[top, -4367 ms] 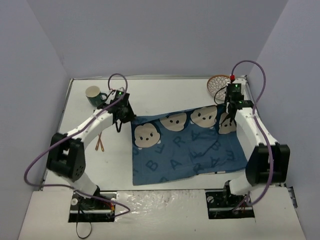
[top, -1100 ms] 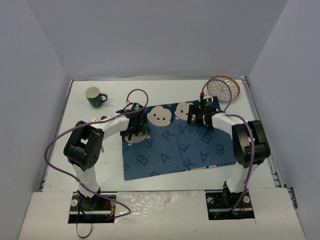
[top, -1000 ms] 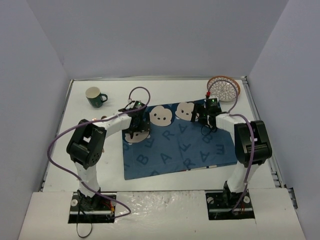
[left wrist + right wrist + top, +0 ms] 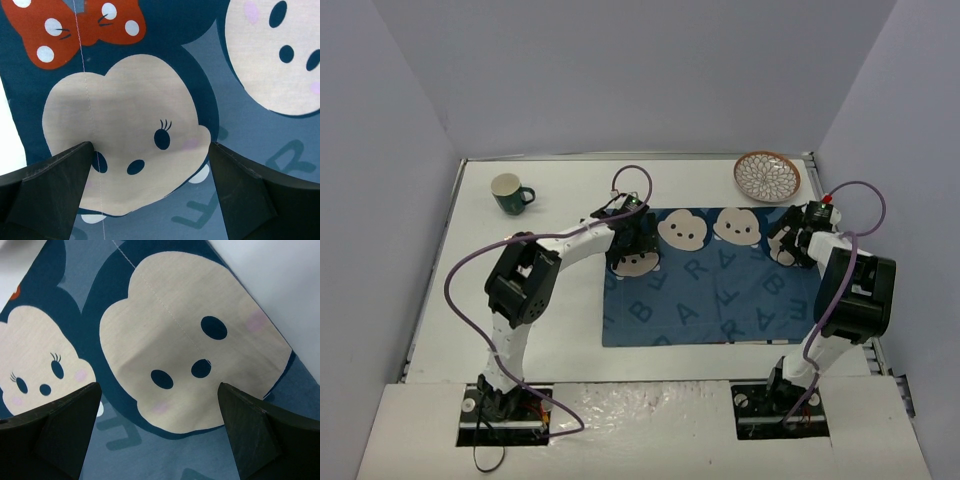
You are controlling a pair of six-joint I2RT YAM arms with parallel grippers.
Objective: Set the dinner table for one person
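The white dinner table (image 4: 510, 290) carries a dark blue cartoon-face cloth mat (image 4: 710, 300), lying flat right of centre. My left gripper (image 4: 631, 243) is low over the mat's far left corner; in the left wrist view the gripper (image 4: 152, 145) is open, its fingers straddling a cream face with a red bow above it. My right gripper (image 4: 790, 245) is low over the mat's far right corner; in the right wrist view the gripper (image 4: 159, 385) is open over another cream face. I cannot tell if the fingertips touch the cloth. Neither gripper holds anything.
A patterned plate (image 4: 767, 176) sits at the far right corner, just beyond the mat. A dark green mug (image 4: 507, 193) with a cream inside stands at the far left. White walls close in the table on three sides.
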